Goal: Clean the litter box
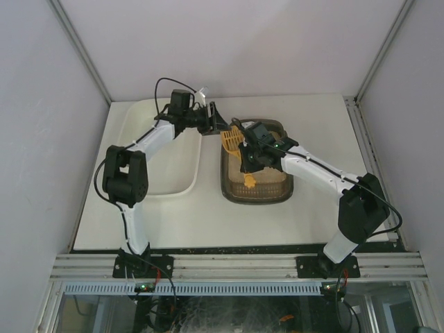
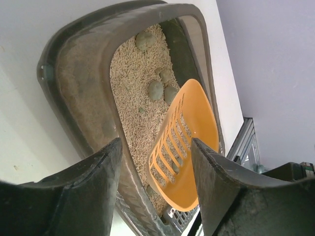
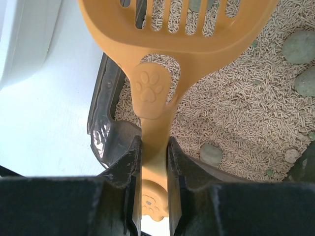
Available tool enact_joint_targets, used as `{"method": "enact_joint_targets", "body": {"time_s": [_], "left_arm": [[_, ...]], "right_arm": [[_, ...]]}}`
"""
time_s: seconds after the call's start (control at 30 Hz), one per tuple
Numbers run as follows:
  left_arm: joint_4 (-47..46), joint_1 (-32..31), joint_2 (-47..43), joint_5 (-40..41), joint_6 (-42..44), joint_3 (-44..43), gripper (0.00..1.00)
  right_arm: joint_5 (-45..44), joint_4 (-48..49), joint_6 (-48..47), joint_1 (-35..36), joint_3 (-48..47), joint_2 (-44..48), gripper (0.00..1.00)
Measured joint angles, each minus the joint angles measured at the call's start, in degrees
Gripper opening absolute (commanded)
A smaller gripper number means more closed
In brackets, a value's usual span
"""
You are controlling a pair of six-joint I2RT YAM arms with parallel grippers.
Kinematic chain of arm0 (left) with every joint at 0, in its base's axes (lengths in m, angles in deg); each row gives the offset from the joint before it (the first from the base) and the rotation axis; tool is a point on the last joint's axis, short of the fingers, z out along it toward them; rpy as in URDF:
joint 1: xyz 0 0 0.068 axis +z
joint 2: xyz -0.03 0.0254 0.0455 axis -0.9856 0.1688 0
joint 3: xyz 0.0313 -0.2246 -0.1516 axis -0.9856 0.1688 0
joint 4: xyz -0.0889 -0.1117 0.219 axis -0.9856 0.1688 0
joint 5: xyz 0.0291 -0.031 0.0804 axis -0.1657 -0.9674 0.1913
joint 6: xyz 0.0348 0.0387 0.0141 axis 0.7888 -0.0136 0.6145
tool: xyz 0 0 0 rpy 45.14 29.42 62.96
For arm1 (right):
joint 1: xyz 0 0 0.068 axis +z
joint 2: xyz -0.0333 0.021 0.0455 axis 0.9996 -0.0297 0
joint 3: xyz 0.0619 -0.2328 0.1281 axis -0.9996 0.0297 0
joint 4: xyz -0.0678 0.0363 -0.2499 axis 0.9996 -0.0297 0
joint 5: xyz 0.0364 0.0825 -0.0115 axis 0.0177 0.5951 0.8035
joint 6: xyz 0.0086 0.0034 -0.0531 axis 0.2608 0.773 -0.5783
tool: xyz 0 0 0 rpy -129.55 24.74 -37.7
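Left of centre, the cream-white rectangular plastic tub sits just beside the dark olive-brown shallow plastic litter box. Your left gripper hangs empty, jaws spread, at the box's far left corner. Your right gripper is clamped on the handle of the orange slotted plastic scoop, above the litter.

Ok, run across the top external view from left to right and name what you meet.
white tub → left gripper → litter box → right arm's elbow. The orange scoop and the right gripper holding it overlap the litter box, so they are left out.
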Motion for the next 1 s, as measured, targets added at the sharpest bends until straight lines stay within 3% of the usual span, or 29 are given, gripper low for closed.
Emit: {"method": "enact_joint_targets", "body": {"time_s": [0.13,0.2,0.33,0.37,0.47,0.57,0.77,1.0], "left_arm": [[0.8,-1.0,0.8,-0.1,0.2,0.0,0.56],[1.2,-1.4,1.0,-0.2,0.5,0.0,0.43],[1.7,-1.8,1.2,-0.4,0.9,0.0,0.02],[1.7,-1.9,1.2,-0.5,1.3,0.0,0.00],[1.1,-1.9,1.2,-1.7,0.9,0.0,0.00],[-2.8,-1.7,1.1,-4.1,-1.4,0.9,0.00],[-9.1,-1.8,0.7,-7.3,-6.6,3.6,0.00],[-11.5,-1.9,-0.1,-7.5,-7.5,3.6,0.00]], "right_arm": [[0.1,0.0,0.0,0.0,0.0,0.3,0.00],[0.2,0.0,0.0,0.0,0.0,0.4,0.00],[0.3,0.0,0.0,0.0,0.0,0.7,0.01],[0.3,0.0,0.1,0.0,0.0,0.9,0.07],[0.8,0.1,0.2,0.0,0.0,1.6,0.38],[3.0,2.4,1.1,-0.8,1.7,3.8,0.46],[15.5,12.3,4.3,-6.8,12.7,12.9,0.26],[25.8,21.6,9.0,-10.6,18.8,14.0,0.00]]}}
